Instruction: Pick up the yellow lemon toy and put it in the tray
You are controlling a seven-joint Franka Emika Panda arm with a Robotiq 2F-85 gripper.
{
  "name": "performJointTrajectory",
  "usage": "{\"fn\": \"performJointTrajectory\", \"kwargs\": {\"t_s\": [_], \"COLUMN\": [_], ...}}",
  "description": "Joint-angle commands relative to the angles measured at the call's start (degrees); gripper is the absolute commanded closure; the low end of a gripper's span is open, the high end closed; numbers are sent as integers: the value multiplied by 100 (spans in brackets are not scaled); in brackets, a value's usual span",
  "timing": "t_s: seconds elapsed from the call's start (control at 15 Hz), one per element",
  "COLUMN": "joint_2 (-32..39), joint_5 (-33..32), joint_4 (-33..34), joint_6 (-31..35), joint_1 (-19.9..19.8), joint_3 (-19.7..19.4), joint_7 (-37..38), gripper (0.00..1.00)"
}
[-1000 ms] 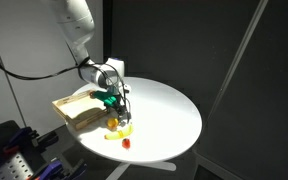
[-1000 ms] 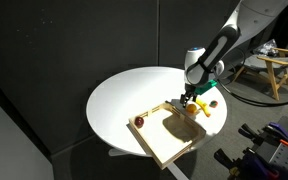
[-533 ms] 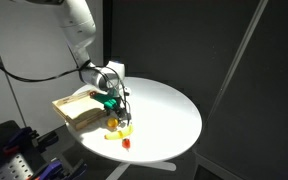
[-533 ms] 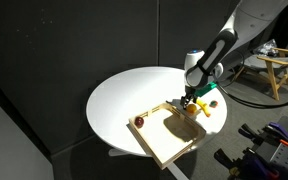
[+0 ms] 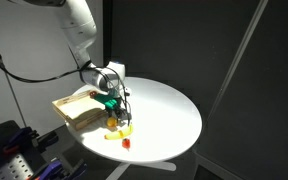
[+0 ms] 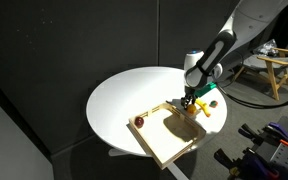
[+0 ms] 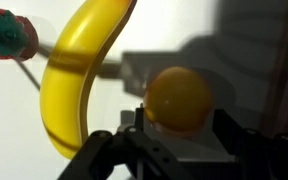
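In the wrist view the yellow lemon toy, a round yellow-orange ball, sits on the white table between my gripper [image 7: 179, 132] fingers. Both fingers are closing in on its sides, but the gripper is not yet shut on it. In both exterior views the gripper [image 5: 117, 110] [image 6: 189, 101] reaches down to the table just beside the tray [image 5: 72, 108] [image 6: 176, 138], a shallow tan wooden rectangle. The lemon toy shows as a small yellow spot under the fingers.
A long curved yellow banana toy [image 7: 72, 70] [image 5: 123, 130] lies close beside the lemon. A red and green toy [image 7: 8, 34] lies beyond it. A small red piece [image 5: 126, 143] [image 6: 139, 122] rests near the round white table's [image 5: 169, 110] edge.
The arm has come down a little over the lemon. No movement of the toys or the tray shows in the exterior views.
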Motion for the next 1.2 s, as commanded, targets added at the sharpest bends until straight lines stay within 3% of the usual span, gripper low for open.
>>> {"fn": "performJointTrajectory", "kwargs": {"t_s": [0.0,0.07,0.67,1.13], "joint_2": [31,9,-299,-792], "joint_5": [-23,-24,-118,-235], "joint_4": [149,152,74,-15], "joint_6": [-147,-170,-331,-933], "joint_1": [5,4,94,247], "joint_3": [-38,-39,-195,-207], "joint_7": [-25,-29,37,84], "gripper": [58,66,66,66]}}
